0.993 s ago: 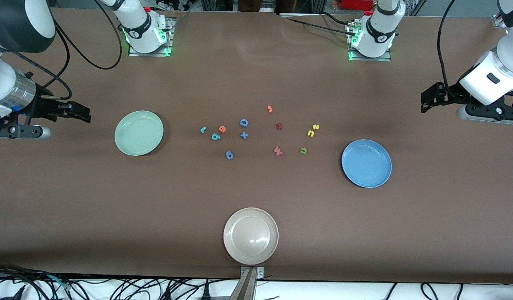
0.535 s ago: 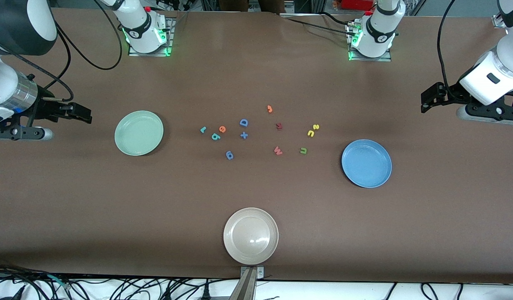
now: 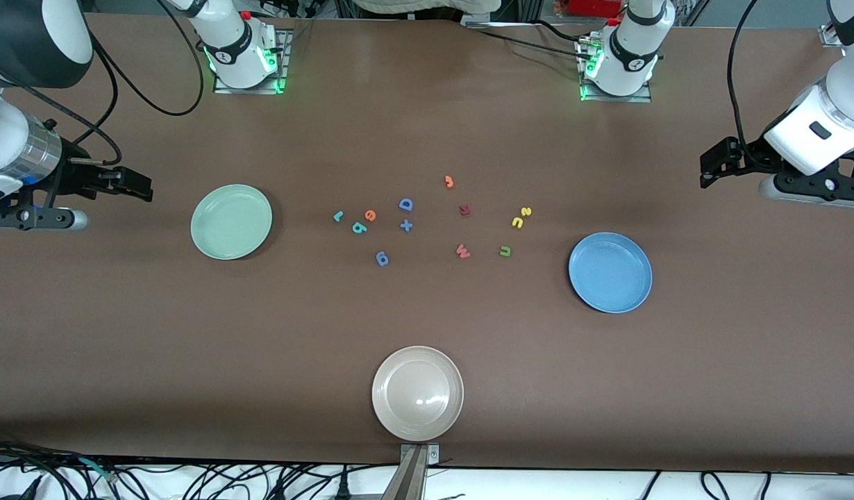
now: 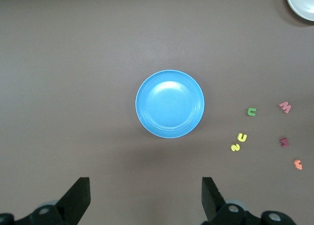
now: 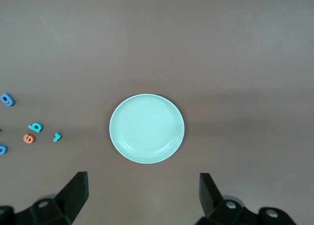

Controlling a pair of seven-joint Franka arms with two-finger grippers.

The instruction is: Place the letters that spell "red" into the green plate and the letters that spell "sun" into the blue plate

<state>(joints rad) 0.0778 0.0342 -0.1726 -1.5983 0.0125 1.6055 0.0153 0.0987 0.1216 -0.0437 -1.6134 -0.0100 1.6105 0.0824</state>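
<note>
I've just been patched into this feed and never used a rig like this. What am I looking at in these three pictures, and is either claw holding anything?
Two robot arms stand at a brown table. The wide picture looks down from across the table; the other two come from cameras on each arm's wrist.

The left gripper hangs open over the table's end by the blue plate. The right gripper hangs open by the green plate. Neither holds anything.

Between the plates lie small foam letters: a teal "r", an orange "e", a teal "d", a yellow "s", a yellow "n" and a green "u", plus blue and red ones. A beige plate sits nearest the front camera. All plates are empty.
</note>
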